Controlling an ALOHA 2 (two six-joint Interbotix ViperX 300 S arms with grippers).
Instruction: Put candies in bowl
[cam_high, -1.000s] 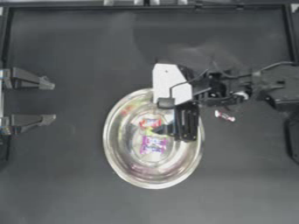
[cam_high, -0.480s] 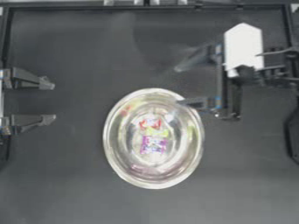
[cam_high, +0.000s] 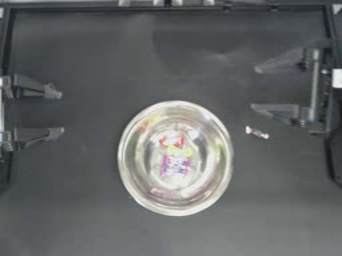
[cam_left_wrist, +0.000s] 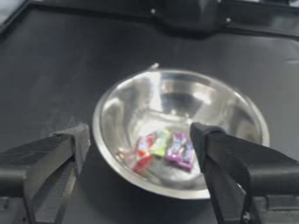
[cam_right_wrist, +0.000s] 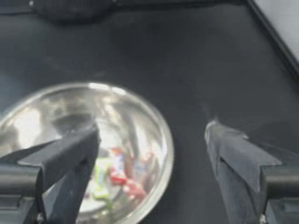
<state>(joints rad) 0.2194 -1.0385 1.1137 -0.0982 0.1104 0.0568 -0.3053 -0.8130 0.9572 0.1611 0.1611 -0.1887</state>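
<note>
Bowl (cam_high: 175, 157) mid desk (cam_high: 80, 210) w/ four candies (cam_high: 174, 156) inside; red-white candy (cam_high: 256, 132) lies just right of it. Left hand (cam_high: 57, 113) & right hand (cam_high: 256, 88) both spread, empty, at desk edges

Overhead plus wrist views, bowl (cam_high: 175, 158) shared

bowl (cam_high: 175, 158): sole large obstacle, centre of frame, slightly low
loose candy (cam_high: 256, 132): on the table just right of the bowl
open table (cam_high: 100, 50): upper half, lower corners
</note>
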